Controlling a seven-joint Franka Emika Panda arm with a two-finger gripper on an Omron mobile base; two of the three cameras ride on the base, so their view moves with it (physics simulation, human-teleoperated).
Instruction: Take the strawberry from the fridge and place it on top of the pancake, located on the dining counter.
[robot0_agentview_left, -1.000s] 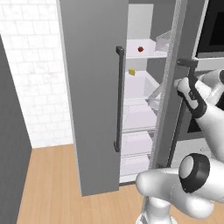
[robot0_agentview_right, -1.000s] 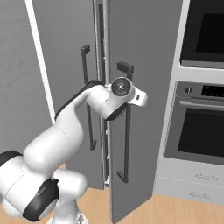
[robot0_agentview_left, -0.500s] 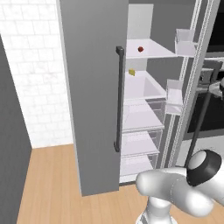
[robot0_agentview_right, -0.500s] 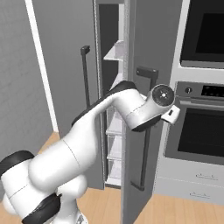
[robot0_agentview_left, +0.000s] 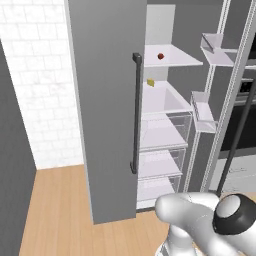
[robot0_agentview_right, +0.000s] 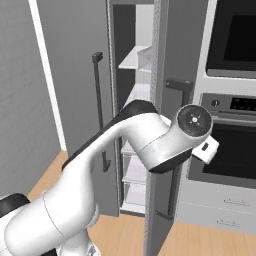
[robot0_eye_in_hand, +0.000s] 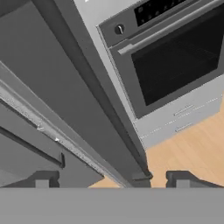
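Note:
The fridge (robot0_agentview_left: 100, 100) stands with its right door (robot0_agentview_left: 200, 165) swung wide open. Inside, the tiny dark red strawberry (robot0_agentview_left: 160, 56) lies on the top white shelf. In the hand view my gripper (robot0_eye_in_hand: 113, 179) is open, about level with the middle of the handle on the outside of that door. The lower end of the door's dark bar handle (robot0_eye_in_hand: 105, 100) sits far below the fingertips (robot0_eye_in_hand: 43, 179). My hand (robot0_agentview_right: 194, 121) hovers beside the open door's edge, far from the strawberry. The pancake and the dining counter are out of view.
A small yellow wedge (robot0_agentview_left: 150, 82) lies on the shelf below the strawberry. Door bins (robot0_agentview_left: 202, 110) jut from the open door. The left door (robot0_agentview_left: 115, 165) stays shut. A black-fronted wall oven (robot0_agentview_right: 230, 145) stands right of the fridge, over wooden floor (robot0_agentview_left: 55, 210).
The right fridge door has swung from barely ajar to wide open, pulled by my hand moving right. My gripper has let go of the handle and now stands open.

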